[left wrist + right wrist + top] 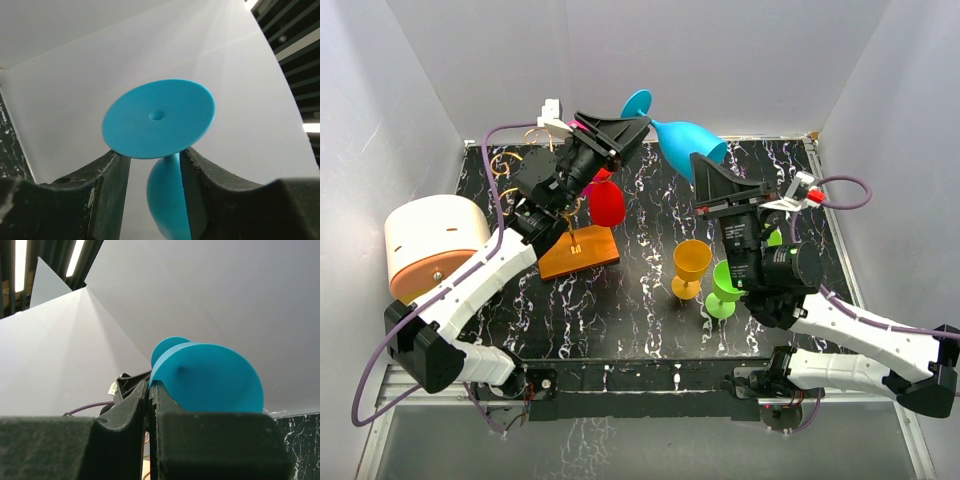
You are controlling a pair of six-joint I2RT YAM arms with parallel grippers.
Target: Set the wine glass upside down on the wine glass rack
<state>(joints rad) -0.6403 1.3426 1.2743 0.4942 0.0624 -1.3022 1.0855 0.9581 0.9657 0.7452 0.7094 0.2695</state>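
Note:
A blue wine glass [688, 146] hangs tilted in the air above the back of the table, foot toward the left. My right gripper [700, 165] is shut on the rim of its bowl [207, 377], the jaws pinched together [150, 386]. My left gripper [636, 127] is open, its fingers either side of the stem just below the foot [159, 117]. The stem lies against the right finger [200, 175], with a gap on the left. The gold wire rack [560, 135] on its orange base [582, 253] stands under the left arm, with a red glass [606, 204] hanging from it.
A yellow glass [691, 266] and a green glass [725, 287] stand upright at mid-table. Another green glass [775, 238] is partly hidden behind the right arm. A round cream and peach canister [433, 242] sits at the left edge. White walls enclose the table.

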